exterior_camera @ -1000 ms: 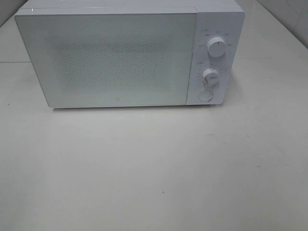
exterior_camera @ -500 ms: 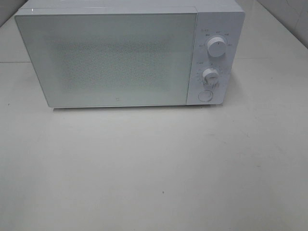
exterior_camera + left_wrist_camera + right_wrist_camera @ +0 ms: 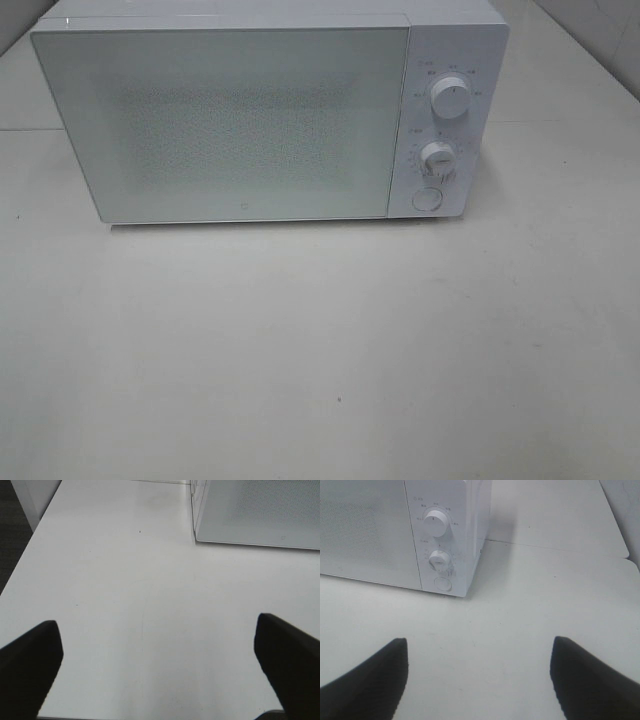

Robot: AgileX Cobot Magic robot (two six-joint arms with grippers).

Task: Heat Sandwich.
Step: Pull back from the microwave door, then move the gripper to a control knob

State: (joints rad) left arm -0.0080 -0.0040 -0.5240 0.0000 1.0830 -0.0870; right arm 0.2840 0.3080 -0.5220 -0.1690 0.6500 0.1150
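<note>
The sandwich is out of view in every frame. A white microwave [image 3: 250, 120] stands at the back of the table with its door [image 3: 225, 125] closed; two dials [image 3: 452, 98] and a round button [image 3: 427, 199] sit on its right panel. The microwave [image 3: 400, 530] also shows in the right wrist view, and its lower left corner [image 3: 255, 515] in the left wrist view. My left gripper [image 3: 157, 665] is open over bare table, well in front of the microwave's left corner. My right gripper [image 3: 479, 675] is open too, in front of the control panel, holding nothing. Neither arm appears in the exterior high view.
The white table [image 3: 320, 350] stretches in front of the microwave. Its left edge [image 3: 22, 565] drops to dark floor in the left wrist view. A seam and a rounded table corner [image 3: 620, 560] lie to the right of the microwave.
</note>
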